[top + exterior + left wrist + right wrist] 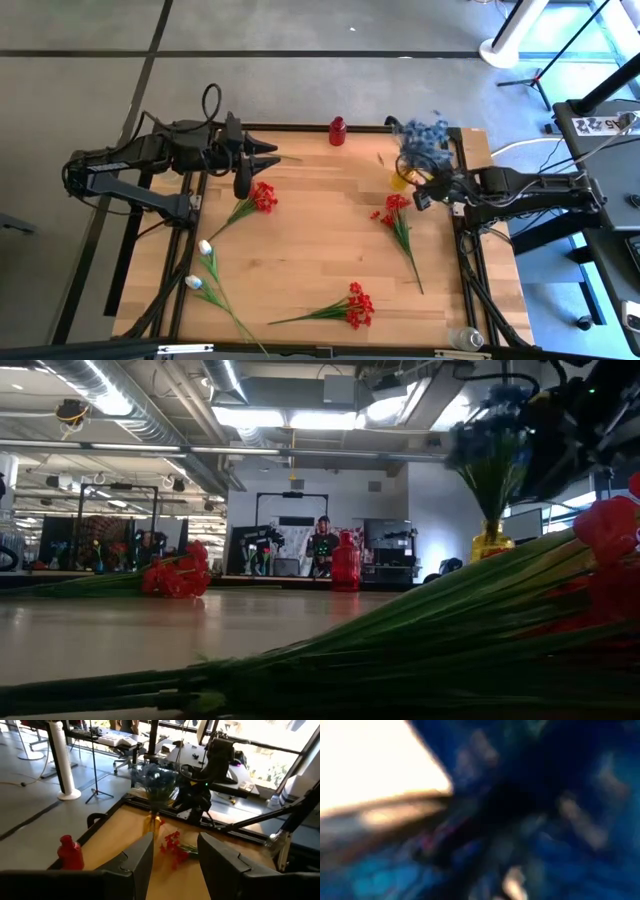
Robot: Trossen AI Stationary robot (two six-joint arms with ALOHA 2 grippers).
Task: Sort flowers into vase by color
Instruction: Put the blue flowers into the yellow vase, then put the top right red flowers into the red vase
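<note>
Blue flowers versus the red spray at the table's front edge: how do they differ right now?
The blue flowers stand upright with stems in the yellow vase; the front red spray lies flat on the table. The blue flowers sit at the far right corner beside the right gripper; the red spray lies apart from both arms. Blossom colour differs: blue against red. Both have thin green stems.

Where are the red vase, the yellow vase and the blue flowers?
red vase (337, 131), high view, its body.
yellow vase (152, 826), left wrist view, its body.
blue flowers (424, 138), high view, the blossom heads.
</note>
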